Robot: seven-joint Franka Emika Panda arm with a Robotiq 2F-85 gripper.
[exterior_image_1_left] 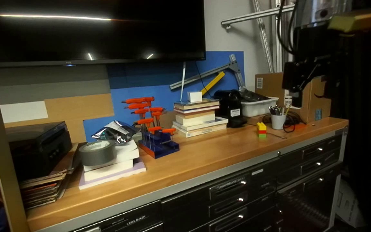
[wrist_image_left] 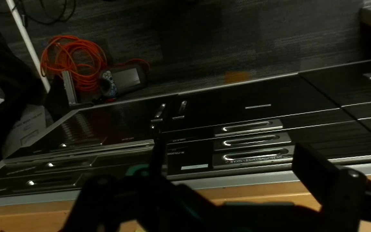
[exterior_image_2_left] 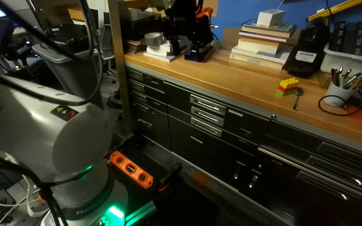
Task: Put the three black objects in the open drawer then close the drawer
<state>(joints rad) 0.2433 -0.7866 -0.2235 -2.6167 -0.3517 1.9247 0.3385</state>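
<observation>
The three black objects stand in the white bin at the back right of the bench, plain to see in the second exterior view. The dark tool cabinet has several drawers with shut fronts; I cannot tell which is the task's drawer. The top middle drawer shows in both exterior views (exterior_image_1_left: 229,185) (exterior_image_2_left: 208,104) and in the wrist view (wrist_image_left: 253,156), its handle between my fingers in the picture. My gripper (wrist_image_left: 232,158) is open with nothing between its fingers. It hangs in the air, apart from the cabinet, and also shows in both exterior views (exterior_image_1_left: 296,98) (exterior_image_2_left: 188,51).
On the wooden bench (exterior_image_1_left: 204,154) stand a book stack (exterior_image_1_left: 198,120), a red-handled hex key stand (exterior_image_1_left: 158,145), grey tape (exterior_image_1_left: 98,153), toy bricks (exterior_image_2_left: 287,86), a spoon (exterior_image_2_left: 297,99) and a pen cup (exterior_image_2_left: 339,94). An orange cable coil (wrist_image_left: 76,61) lies on the floor.
</observation>
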